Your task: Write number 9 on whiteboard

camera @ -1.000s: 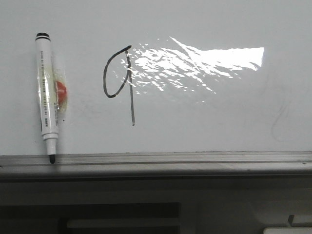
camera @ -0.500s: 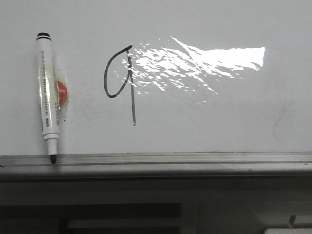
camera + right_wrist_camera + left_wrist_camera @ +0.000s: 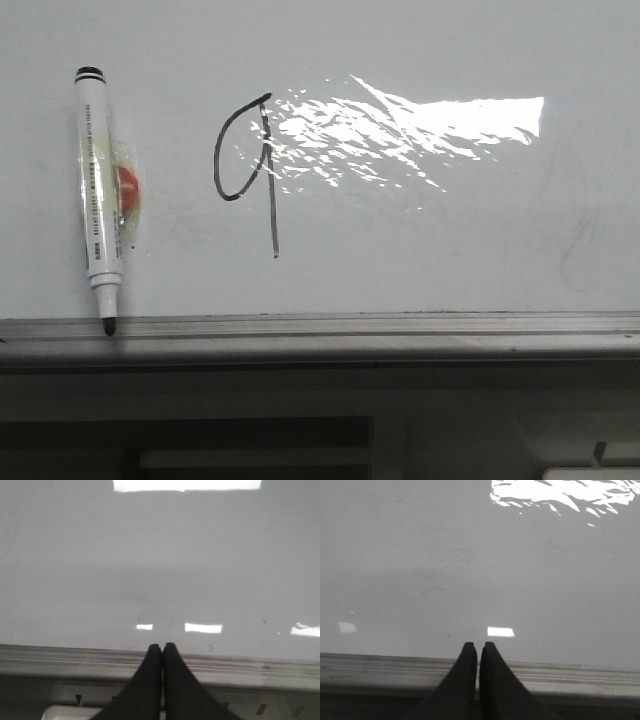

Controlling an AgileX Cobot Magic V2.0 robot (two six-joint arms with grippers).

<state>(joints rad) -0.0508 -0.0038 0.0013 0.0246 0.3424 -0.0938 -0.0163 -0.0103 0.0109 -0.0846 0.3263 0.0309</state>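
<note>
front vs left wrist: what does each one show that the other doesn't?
Front only: the number 9 drawn in black, and an uncapped marker lying to its left with its tip toward the ledge, over a reddish patch. No hand is in that view.

Left wrist only: the left hand, shut and holding nothing, hovering at the ledge, plus two small light reflections on the board.

Both: the whiteboard, its bright window glare, the grey metal ledge, and faint grey smudges on the surface.

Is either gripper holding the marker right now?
No, the marker lies on the whiteboard left of the number 9, no gripper near it.
</note>
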